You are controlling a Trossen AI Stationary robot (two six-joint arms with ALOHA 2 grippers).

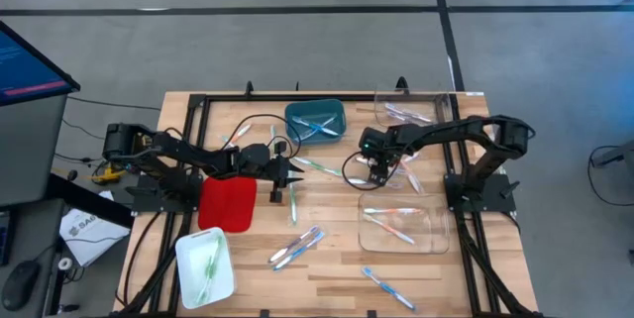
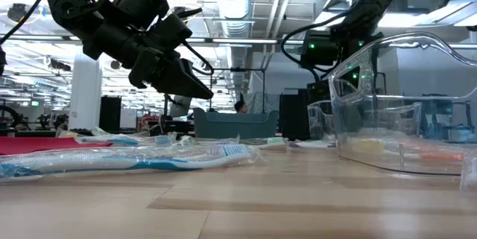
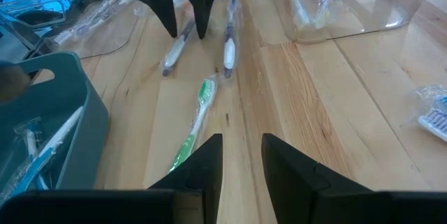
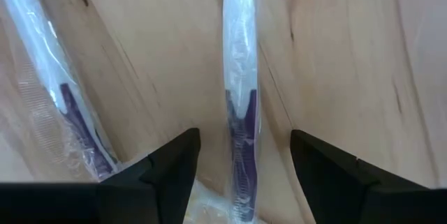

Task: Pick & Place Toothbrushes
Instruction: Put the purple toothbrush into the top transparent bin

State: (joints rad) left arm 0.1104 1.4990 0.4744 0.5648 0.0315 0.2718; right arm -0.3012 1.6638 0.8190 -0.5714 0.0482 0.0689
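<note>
The wooden table (image 1: 337, 264) carries everything, and the teal bin (image 1: 315, 120) near its far edge serves as the reference. Next in size are the containers: a red tray (image 1: 227, 203) toward the near left of the bin, a white tray (image 1: 205, 265) beyond that at the near-left corner, and two clear trays, one (image 1: 401, 221) toward the near right of the bin and one (image 1: 408, 107) level with the bin to its right. The toothbrushes lie scattered on the wood and in the trays, among them a green toothbrush (image 3: 193, 123) just nearside of the bin. The left gripper (image 1: 289, 171) hovers nearside of the bin, its fingers narrowly parted with nothing between them. The right gripper (image 4: 241, 155), to the right of the bin and slightly nearer, stands wide and empty directly over a wrapped purple toothbrush (image 4: 239, 105). That brush lies on the wood with its long axis running straight out between the fingers, crossways to the line they close along, so a plain descent and squeeze looks sufficient. A second purple toothbrush (image 4: 66, 102) lies just beside it, outside one finger. The right arm is clearly the nearer to this pair.
</note>
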